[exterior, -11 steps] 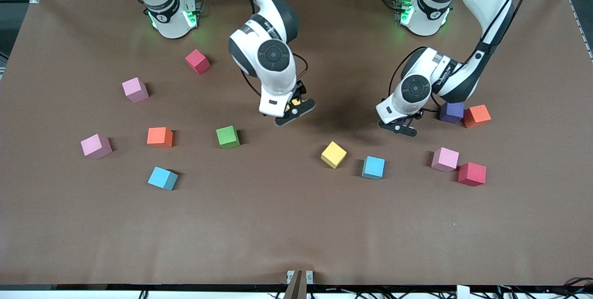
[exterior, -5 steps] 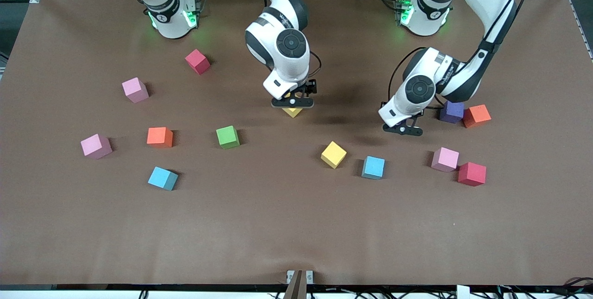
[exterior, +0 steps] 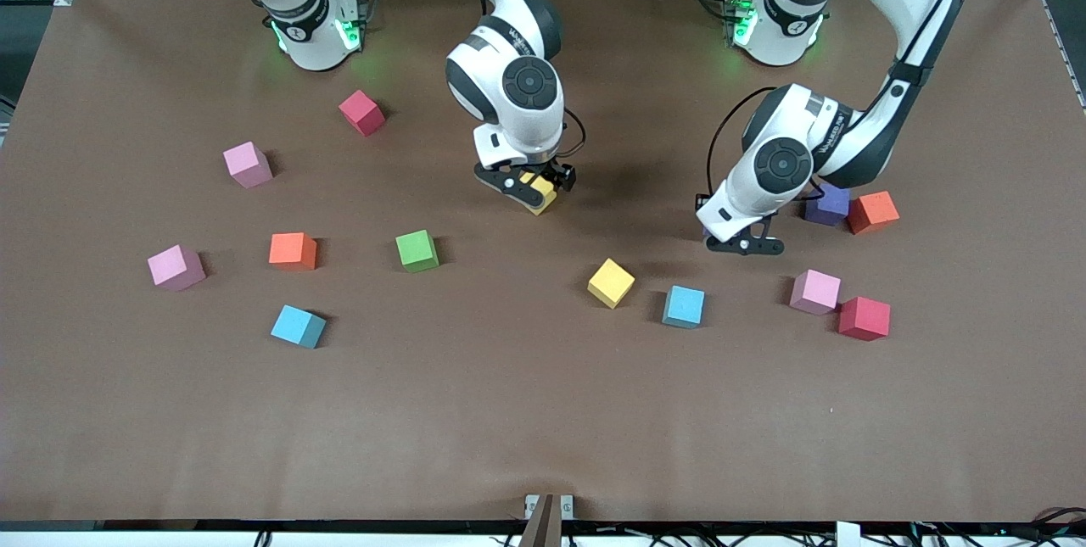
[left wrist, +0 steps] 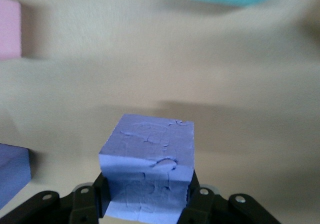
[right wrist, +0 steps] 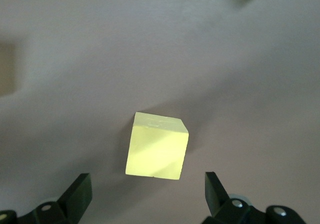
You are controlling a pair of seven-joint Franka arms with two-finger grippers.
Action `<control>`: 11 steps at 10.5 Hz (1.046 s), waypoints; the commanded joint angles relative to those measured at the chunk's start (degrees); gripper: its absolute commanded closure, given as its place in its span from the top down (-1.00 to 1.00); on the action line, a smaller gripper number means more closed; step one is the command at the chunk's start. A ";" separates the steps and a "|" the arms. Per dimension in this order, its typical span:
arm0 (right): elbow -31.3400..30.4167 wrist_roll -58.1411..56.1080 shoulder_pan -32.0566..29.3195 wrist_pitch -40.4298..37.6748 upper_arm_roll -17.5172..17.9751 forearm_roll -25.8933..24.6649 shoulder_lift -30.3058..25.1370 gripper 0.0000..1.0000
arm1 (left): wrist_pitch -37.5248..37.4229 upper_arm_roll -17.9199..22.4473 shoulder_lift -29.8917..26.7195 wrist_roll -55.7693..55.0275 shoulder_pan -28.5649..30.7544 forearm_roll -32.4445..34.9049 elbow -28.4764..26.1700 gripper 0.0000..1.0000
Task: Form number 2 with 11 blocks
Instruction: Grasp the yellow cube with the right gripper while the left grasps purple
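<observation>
My left gripper [exterior: 747, 243] is shut on a purple block [left wrist: 147, 164], which sits between both fingers. It hangs just over the table beside a second purple block [exterior: 827, 203]. My right gripper [exterior: 530, 186] stands open over a yellow block [exterior: 540, 193] near the table's middle. In the right wrist view that yellow block [right wrist: 156, 145] lies on the table between the spread fingers, touching neither. The other blocks lie scattered singly, and the number 2 is not in view.
Toward the right arm's end lie red [exterior: 362, 112], pink [exterior: 248, 164], pink [exterior: 176, 266], orange [exterior: 293, 250], green [exterior: 417, 250] and light blue [exterior: 298, 326] blocks. Nearer the left arm lie yellow [exterior: 611, 282], light blue [exterior: 684, 306], pink [exterior: 815, 291], red [exterior: 864, 318] and orange [exterior: 873, 212] blocks.
The left gripper has closed on the purple block and shifted a little toward the front camera. The right gripper has swung and turned over the yellow block, staying open.
</observation>
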 commanded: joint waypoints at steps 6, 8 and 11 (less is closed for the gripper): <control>-10.35 5.51 1.48 16.84 -0.09 -0.92 -0.05 1.00 | -11.36 -0.14 1.21 -4.78 0.16 -3.46 11.08 -0.65; -10.52 5.60 1.48 17.01 -0.09 -2.16 0.65 1.00 | -11.36 -0.14 2.70 -10.37 -0.01 -4.68 14.32 -0.65; -10.43 5.69 1.66 17.37 -0.09 -2.25 1.71 1.00 | -11.36 -0.15 3.24 -14.27 -0.45 -4.86 15.84 -0.65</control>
